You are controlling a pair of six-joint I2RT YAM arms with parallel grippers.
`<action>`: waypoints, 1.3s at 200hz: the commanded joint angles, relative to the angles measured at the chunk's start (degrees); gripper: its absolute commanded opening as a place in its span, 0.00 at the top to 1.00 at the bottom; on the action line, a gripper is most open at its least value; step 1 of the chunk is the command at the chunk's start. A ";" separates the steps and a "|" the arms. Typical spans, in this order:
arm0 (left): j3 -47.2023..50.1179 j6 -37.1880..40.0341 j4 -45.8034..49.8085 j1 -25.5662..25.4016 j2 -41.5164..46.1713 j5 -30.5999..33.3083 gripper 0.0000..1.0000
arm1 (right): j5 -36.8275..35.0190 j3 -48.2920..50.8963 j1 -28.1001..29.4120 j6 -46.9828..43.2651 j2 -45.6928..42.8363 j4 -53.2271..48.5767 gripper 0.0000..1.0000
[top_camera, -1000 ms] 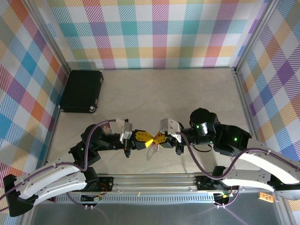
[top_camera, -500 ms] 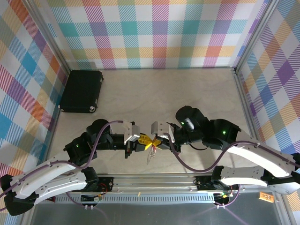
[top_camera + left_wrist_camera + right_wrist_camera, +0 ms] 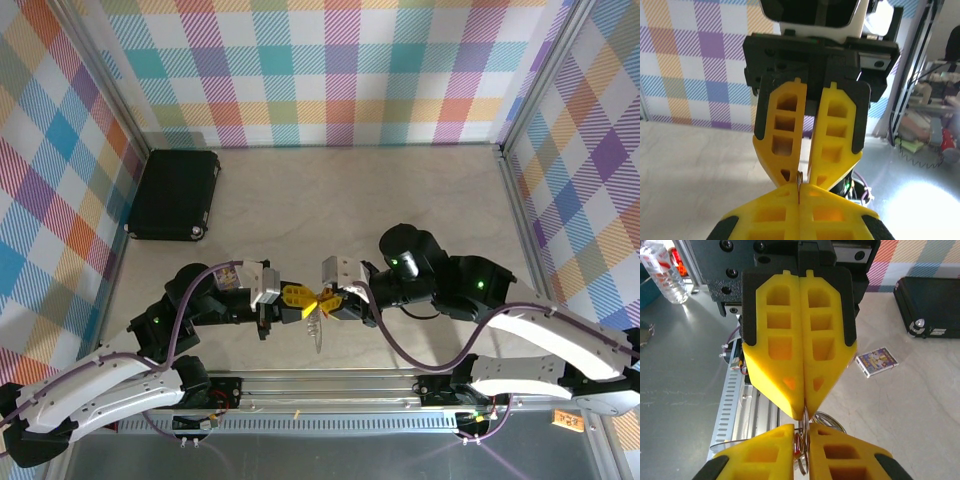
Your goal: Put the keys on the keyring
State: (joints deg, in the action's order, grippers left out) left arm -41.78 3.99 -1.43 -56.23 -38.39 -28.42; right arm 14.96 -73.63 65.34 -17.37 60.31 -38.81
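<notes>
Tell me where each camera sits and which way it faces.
Top external: above and behind the robot, looking down at the table; left gripper and right gripper face each other, tips close.
Left wrist: on the left wrist, facing the right gripper; own fingers below.
Right wrist: on the right wrist, facing the left gripper; own fingers below.
Shared: top external and right wrist both show the black case.

This is a robotics lab test cell: a beige table (image 3: 400, 190) is boxed in by plaid-printed panels (image 3: 340, 70) on aluminium frame posts (image 3: 522, 210). Two robot arms (image 3: 110, 385) are bolted to a metal rail (image 3: 330, 384) at its edge, and a grey steel bench (image 3: 675, 365) and cluttered shelving (image 3: 932, 105) lie outside.
</notes>
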 commanded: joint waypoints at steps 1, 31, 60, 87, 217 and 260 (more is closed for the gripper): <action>0.93 -3.24 -10.31 -0.20 0.17 -1.67 1.00 | 1.74 0.96 0.58 1.26 -1.33 2.87 0.86; 0.93 -3.96 -12.12 -0.20 -0.69 -2.86 1.00 | 1.47 1.44 0.58 1.50 -2.37 3.46 0.83; 1.17 -4.10 -12.80 -0.20 -0.72 -2.91 1.00 | 1.39 2.62 0.58 1.88 -4.05 5.17 0.74; 1.73 -4.81 -13.69 -0.20 -0.63 -3.35 1.00 | 1.33 3.38 0.58 2.16 -5.61 6.64 0.73; 2.58 -6.33 -16.96 -0.20 -0.94 -4.89 1.00 | -0.80 3.53 0.58 2.64 -6.00 8.00 0.93; -0.31 -1.11 -5.74 -0.20 -0.73 0.06 1.00 | -1.63 1.91 0.58 0.81 -5.18 5.01 1.00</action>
State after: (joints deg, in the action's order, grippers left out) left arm -39.57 -1.23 -13.15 -56.23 -39.88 -31.51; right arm 14.02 -70.06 65.34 -14.63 54.50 -32.51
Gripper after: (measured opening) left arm 0.063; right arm 0.056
